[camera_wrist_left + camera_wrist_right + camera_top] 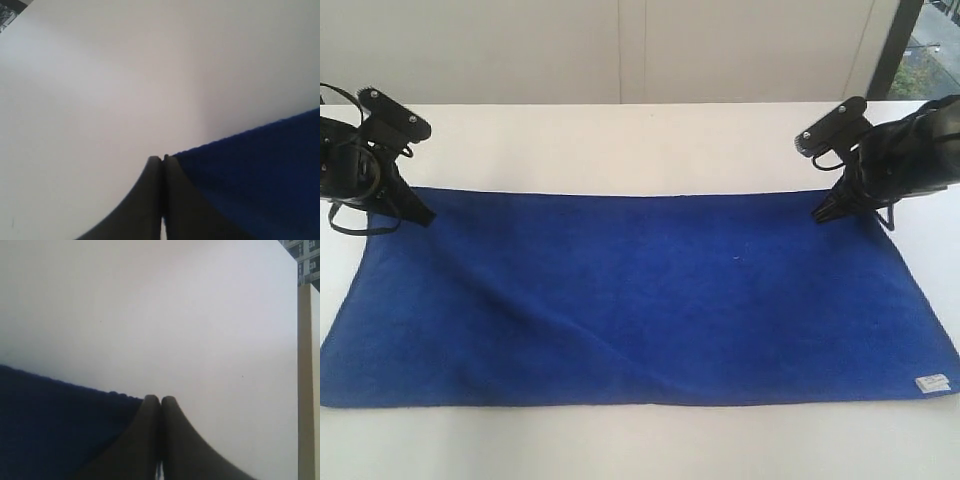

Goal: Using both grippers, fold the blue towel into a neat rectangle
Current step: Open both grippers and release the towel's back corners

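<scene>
The blue towel lies spread flat and long on the white table, with a small white label at its near right corner. My left gripper is down at the far left corner, its jaws pressed together. In the left wrist view the towel runs up to the closed left gripper. My right gripper sits the same way at the far right corner. In the right wrist view the towel's edge ends at the shut right gripper.
A soft diagonal crease runs across the towel from the far left corner toward the near edge. Bare white tabletop surrounds the cloth. A pale wall stands behind the table, with a window at the back right.
</scene>
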`<action>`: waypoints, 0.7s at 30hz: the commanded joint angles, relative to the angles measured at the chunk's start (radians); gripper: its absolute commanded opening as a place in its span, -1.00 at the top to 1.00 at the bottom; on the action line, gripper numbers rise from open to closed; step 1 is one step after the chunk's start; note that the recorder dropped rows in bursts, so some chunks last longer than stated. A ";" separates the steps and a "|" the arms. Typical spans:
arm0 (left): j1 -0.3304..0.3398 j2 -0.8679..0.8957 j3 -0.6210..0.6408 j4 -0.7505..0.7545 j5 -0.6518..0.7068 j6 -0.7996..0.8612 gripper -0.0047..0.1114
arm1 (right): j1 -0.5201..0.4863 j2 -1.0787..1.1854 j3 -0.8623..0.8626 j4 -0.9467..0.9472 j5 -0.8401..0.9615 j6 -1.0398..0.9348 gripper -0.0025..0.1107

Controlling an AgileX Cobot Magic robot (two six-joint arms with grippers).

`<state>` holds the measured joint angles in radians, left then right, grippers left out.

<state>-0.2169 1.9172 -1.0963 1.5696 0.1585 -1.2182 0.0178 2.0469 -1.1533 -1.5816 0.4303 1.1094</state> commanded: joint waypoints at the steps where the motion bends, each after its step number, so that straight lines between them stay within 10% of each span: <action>1: 0.006 0.005 -0.006 0.035 -0.019 -0.014 0.92 | -0.008 0.009 -0.003 -0.068 0.015 0.066 0.96; 13: 0.006 0.040 -0.010 0.039 -0.010 -0.011 0.90 | -0.008 0.018 -0.003 -0.079 0.019 0.078 0.65; 21: 0.006 0.040 -0.010 0.039 -0.006 -0.011 0.14 | -0.008 0.018 -0.003 -0.079 0.020 0.106 0.22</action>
<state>-0.2131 1.9593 -1.1020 1.5963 0.1401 -1.2204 0.0178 2.0683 -1.1521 -1.6562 0.4379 1.1961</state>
